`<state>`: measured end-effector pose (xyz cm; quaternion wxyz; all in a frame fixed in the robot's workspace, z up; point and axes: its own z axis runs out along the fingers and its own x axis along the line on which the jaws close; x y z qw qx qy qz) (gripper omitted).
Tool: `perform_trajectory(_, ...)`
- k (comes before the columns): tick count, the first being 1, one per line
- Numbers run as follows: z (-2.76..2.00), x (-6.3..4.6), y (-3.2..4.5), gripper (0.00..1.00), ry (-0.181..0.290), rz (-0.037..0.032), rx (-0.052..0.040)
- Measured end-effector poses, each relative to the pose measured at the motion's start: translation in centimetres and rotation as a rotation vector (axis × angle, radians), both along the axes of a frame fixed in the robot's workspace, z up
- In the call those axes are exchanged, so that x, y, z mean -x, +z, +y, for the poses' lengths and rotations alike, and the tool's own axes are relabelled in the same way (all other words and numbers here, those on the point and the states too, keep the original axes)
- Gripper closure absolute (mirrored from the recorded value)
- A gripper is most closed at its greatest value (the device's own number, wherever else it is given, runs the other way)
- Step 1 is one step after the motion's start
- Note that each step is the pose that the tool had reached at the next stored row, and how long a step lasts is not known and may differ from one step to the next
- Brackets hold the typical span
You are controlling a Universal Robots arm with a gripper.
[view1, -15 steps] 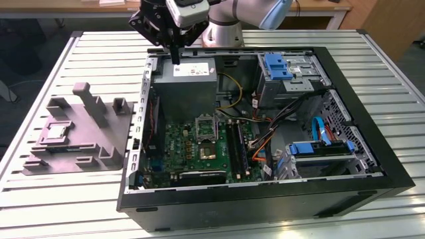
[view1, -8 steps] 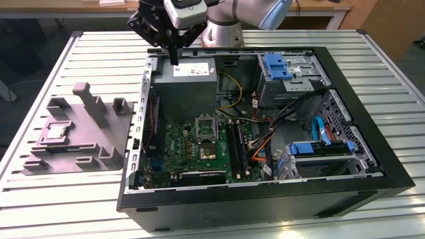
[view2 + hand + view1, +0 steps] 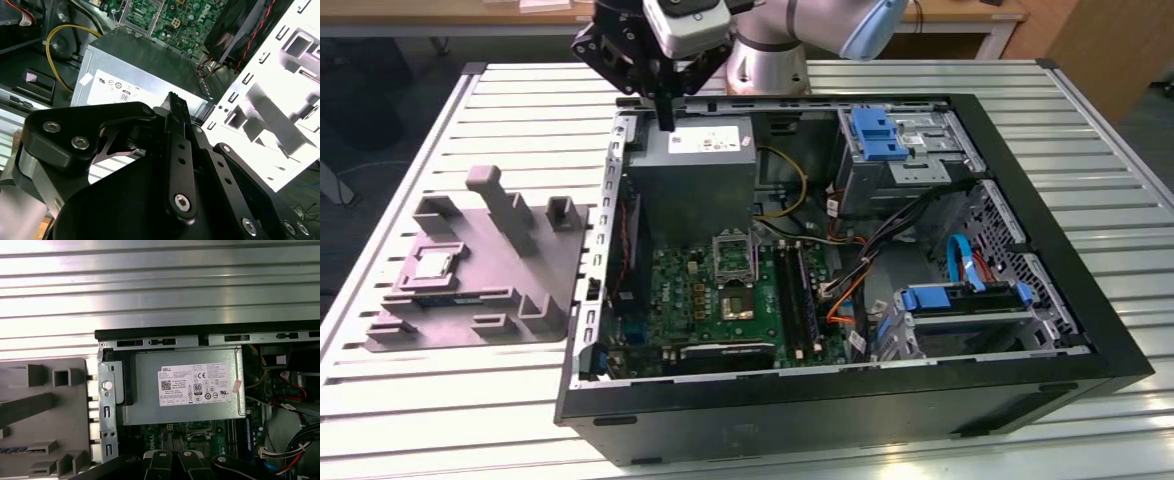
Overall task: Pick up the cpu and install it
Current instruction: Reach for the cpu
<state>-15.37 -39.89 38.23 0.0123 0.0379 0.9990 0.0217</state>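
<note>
The cpu (image 3: 434, 265) is a small pale square lying in a recess on the grey plastic fixture (image 3: 507, 290), on the table at the exterior view's left. My gripper (image 3: 667, 124) hangs over the back corner of the open computer case (image 3: 1014, 190), above the grey power supply (image 3: 700, 170), well away from the cpu. Its black fingers (image 3: 176, 112) are pressed together with nothing between them. The dark metal-framed socket (image 3: 734, 258) sits on the green motherboard (image 3: 707, 300), below the power supply. In the first wrist view the power supply (image 3: 185, 387) lies beyond the fingers (image 3: 156, 460).
Inside the case are blue drive brackets (image 3: 878, 133), a second blue bracket (image 3: 961, 298), bundled cables (image 3: 854, 240) and a yellow wire (image 3: 55, 40). The slatted metal table (image 3: 480, 120) surrounds case and fixture. The fixture (image 3: 45, 410) has upright pegs (image 3: 491, 190).
</note>
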Motion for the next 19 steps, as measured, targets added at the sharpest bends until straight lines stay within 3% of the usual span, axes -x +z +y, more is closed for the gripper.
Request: perform_trajectory(19, 0.00, 0.88, -0.05, 0.89, 0.000, 0.0002, 0.0000)
